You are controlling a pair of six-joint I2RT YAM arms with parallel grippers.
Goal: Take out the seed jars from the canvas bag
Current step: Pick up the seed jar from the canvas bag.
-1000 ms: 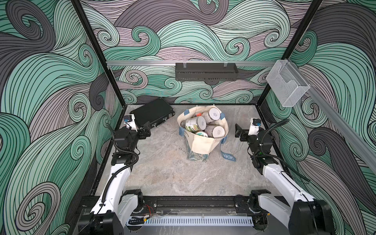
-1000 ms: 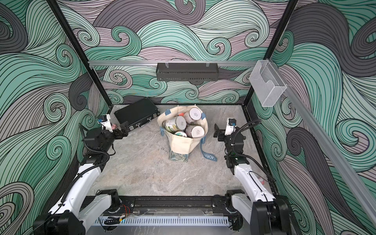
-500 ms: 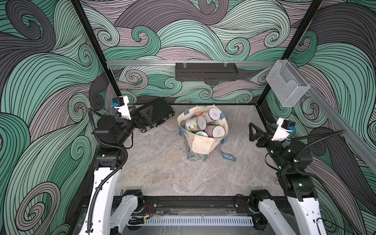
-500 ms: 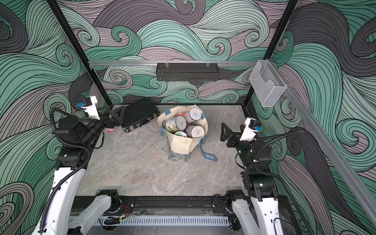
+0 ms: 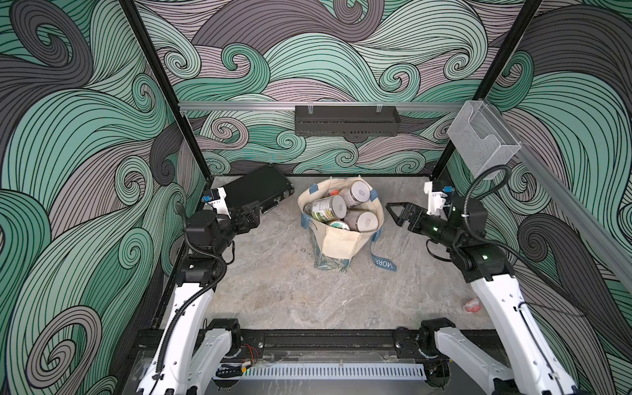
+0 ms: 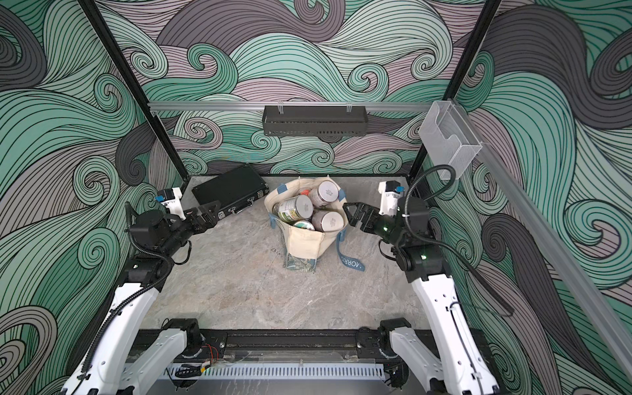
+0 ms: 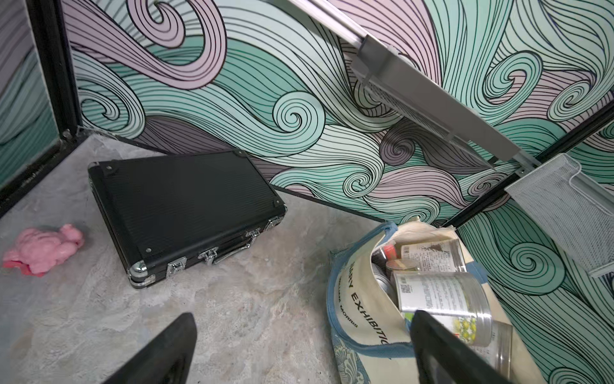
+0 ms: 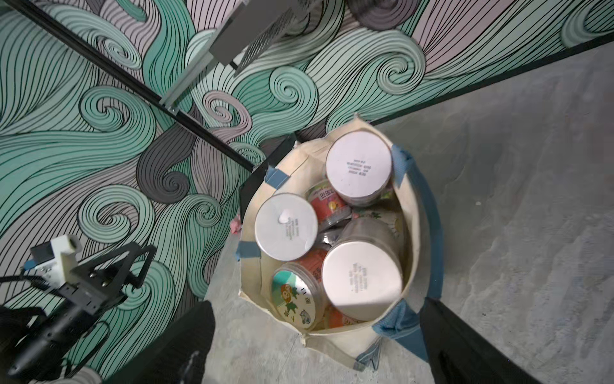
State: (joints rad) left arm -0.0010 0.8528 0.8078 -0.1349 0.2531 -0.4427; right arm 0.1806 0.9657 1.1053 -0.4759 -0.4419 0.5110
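The cream canvas bag [image 5: 338, 242] [image 6: 306, 244] stands open at the back middle of the table. It holds several seed jars: white-lidded ones [image 5: 357, 191] [image 5: 333, 207] [image 5: 364, 220] and a cartoon-lidded one [image 8: 294, 296]. My right gripper [image 5: 393, 210] [image 6: 350, 210] hovers open just right of the bag's rim; in the right wrist view it [image 8: 317, 304] frames the bag's near edge [image 8: 335, 339]. My left gripper [image 5: 251, 212] [image 6: 208, 212] is open, well left of the bag and near the case. From the left wrist the gripper [image 7: 302, 319] holds nothing, with the bag [image 7: 358, 309] by one finger.
A flat black hard case [image 5: 260, 188] [image 7: 182, 206] lies at the back left. One pink lump [image 7: 43, 247] sits near the left wall, another [image 5: 473, 305] at the front right. A black tray [image 5: 345, 119] and a clear holder [image 5: 482, 143] hang on the walls.
Both arms rose from their folded pose, then turned inward. The right gripper now sits close to the bag's rim. Bag and jars have not moved.
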